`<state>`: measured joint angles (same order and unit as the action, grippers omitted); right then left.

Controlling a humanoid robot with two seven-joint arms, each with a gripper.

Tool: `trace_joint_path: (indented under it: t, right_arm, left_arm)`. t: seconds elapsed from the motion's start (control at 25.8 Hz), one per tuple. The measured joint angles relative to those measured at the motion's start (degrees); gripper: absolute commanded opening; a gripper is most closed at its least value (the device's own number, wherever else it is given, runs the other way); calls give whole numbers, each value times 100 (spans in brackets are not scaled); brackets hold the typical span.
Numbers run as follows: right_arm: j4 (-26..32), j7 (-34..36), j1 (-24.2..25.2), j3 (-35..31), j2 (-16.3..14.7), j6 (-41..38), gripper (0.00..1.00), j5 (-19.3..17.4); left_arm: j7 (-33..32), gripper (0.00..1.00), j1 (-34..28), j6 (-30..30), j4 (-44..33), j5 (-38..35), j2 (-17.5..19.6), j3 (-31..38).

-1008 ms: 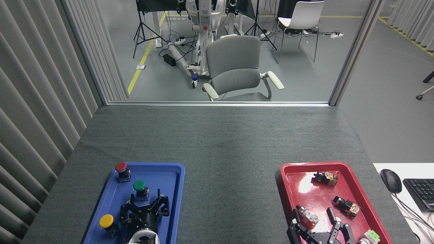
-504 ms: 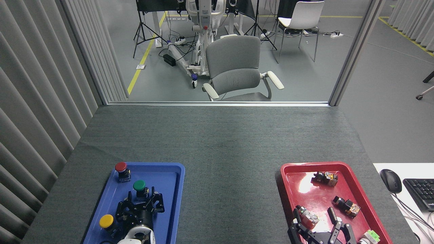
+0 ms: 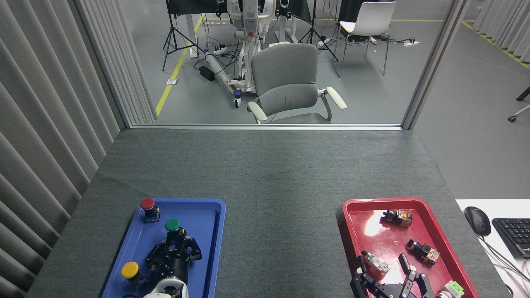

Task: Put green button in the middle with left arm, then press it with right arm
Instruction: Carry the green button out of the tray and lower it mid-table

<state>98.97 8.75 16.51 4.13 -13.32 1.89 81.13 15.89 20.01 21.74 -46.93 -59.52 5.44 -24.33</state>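
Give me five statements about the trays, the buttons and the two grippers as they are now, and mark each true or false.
1. The green button is inside the blue tray. True.
2. The left gripper is shut on the yellow button. False: it is closed around the base of the green button; the yellow button sits untouched beside the arm.
3. The red button stands at the far left corner of the blue tray. True.
4. The right gripper is over the middle of the table. False: it is open over the near end of the red tray.
5. The grey felt between the trays already holds a button. False: it is bare.
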Motion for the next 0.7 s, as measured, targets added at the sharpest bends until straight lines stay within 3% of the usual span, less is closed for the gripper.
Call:
trace_joint_path:
  t: [0.43,0.54,0.7]
  right_arm:
    - [-1,59,-21,0,6,72,99,3]
    - [-1,74,-24,0,-4,76,99,3]
    - [-1,83,-26,0,-11,76,99,10]
  left_arm:
    - [200,33,-30,-404,-316,-16,90,-21]
    - [264,33,-54,-1023,-628,-22,172,-66]
    - [289,29,-47,-2532,-865,-49,318,-229]
